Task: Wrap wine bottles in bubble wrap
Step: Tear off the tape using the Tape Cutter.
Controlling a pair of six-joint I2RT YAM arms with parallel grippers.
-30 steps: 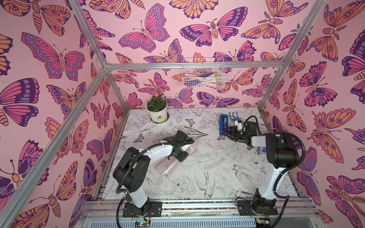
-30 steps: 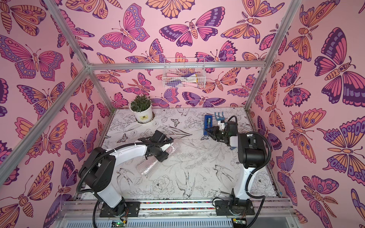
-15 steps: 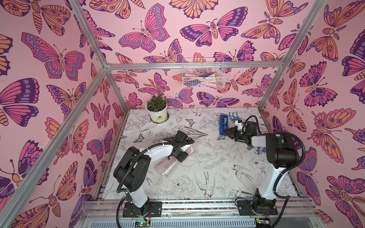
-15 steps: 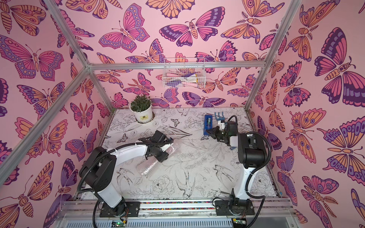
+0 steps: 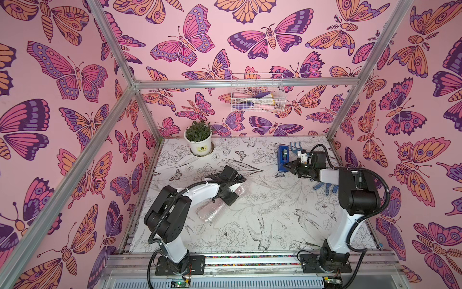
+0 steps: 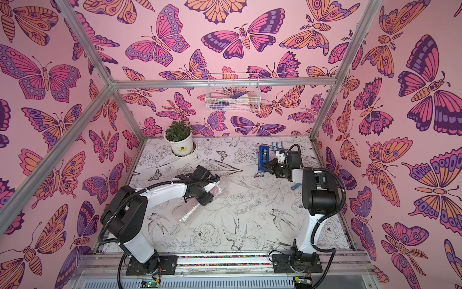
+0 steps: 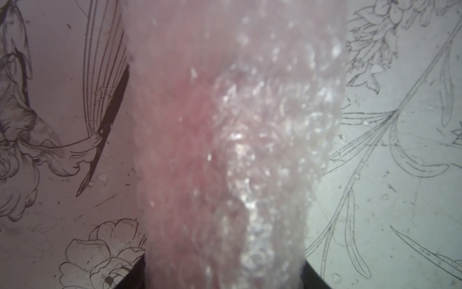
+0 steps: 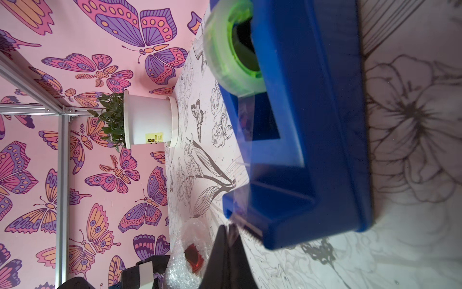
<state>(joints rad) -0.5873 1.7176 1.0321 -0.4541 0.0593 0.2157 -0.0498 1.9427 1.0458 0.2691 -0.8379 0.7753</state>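
Bottle [image 8: 193,255]: red, glimpsed only through one open end of the rolled wrap [image 5: 215,212] in the right wrist view, roll lying slantwise on the table [image 5: 262,220] left of centre, well apart from the dispenser [image 5: 283,156] at the far right. Left gripper [image 5: 229,197]: clamped across the roll's middle, bubbled film filling the gap between the fingers [image 7: 311,277]. Right gripper [image 5: 288,166]: closed, tips together at the dispenser's cutter end, just beside the clear tape [image 8: 220,62] strip; tape pinched or not, cannot tell.
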